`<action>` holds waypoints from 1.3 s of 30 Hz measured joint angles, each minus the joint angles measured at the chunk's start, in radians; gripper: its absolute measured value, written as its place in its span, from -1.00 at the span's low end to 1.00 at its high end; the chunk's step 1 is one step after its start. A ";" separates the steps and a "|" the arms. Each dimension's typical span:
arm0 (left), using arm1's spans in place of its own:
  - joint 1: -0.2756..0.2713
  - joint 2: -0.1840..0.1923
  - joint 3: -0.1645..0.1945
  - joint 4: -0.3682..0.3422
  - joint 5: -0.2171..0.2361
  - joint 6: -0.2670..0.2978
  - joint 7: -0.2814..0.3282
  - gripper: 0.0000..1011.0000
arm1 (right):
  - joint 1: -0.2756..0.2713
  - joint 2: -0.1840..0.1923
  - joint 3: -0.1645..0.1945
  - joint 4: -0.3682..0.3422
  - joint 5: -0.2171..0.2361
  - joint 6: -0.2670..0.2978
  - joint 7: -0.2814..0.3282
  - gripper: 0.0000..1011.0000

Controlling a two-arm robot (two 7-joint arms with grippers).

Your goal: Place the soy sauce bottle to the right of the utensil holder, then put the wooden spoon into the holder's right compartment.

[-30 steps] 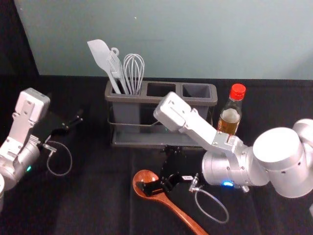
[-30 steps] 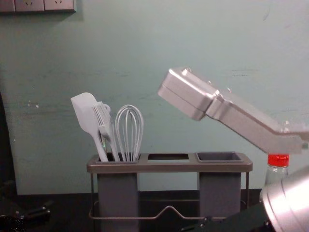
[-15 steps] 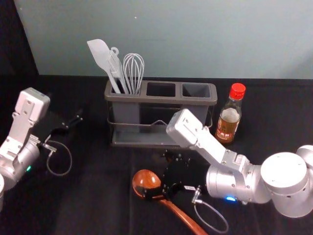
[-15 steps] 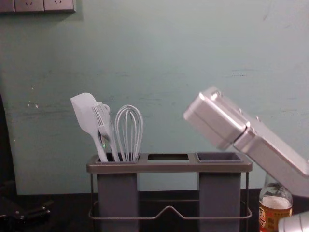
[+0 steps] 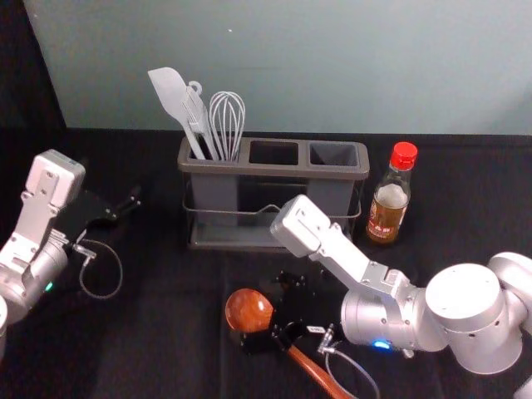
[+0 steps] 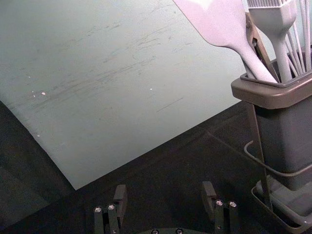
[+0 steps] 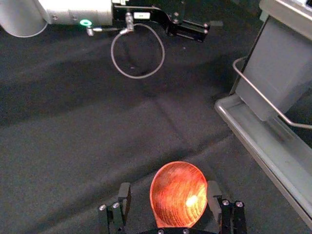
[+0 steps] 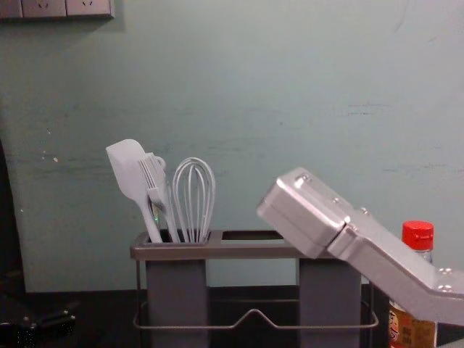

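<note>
The soy sauce bottle [image 5: 388,204], red-capped, stands upright on the table, right of the utensil holder [image 5: 273,169]. The wooden spoon [image 5: 248,311] lies in front of the holder, its handle running toward the robot's right. My right gripper [image 5: 269,309] is low at the spoon's bowl end. In the right wrist view its fingers stand apart, the gripper [image 7: 168,194] open with the spoon's bowl [image 7: 179,193] between them; contact cannot be told. The holder's right compartment [image 5: 334,154] holds nothing visible. My left gripper [image 5: 135,199] is parked at the left; its wrist view shows the gripper [image 6: 165,193] open.
A white spatula [image 5: 171,96], a brush and a whisk [image 5: 227,120] stand in the holder's left compartment. The holder's wire rail [image 8: 254,312] runs along its front. A wall [image 5: 291,66] rises behind the dark table. My right forearm crosses in front of the bottle in the chest view.
My right arm has come down, and its gripper has shifted from over the spoon's bowl to around its edge. The left arm, the bottle and the holder have stayed put.
</note>
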 joint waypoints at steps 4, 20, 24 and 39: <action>0.000 0.000 0.000 0.000 0.000 0.000 0.000 0.99 | 0.004 -0.017 0.001 0.015 -0.003 0.019 -0.003 0.98; 0.000 0.000 0.000 0.000 0.000 0.000 0.000 0.99 | 0.011 -0.066 0.008 0.068 -0.029 0.050 -0.015 0.98; 0.000 0.000 0.000 0.000 0.000 0.000 0.000 0.99 | 0.011 -0.074 0.008 0.078 -0.035 0.048 -0.015 0.98; 0.000 0.000 0.000 0.000 0.000 0.000 0.000 0.99 | 0.012 -0.100 0.006 0.108 -0.060 0.047 -0.009 0.98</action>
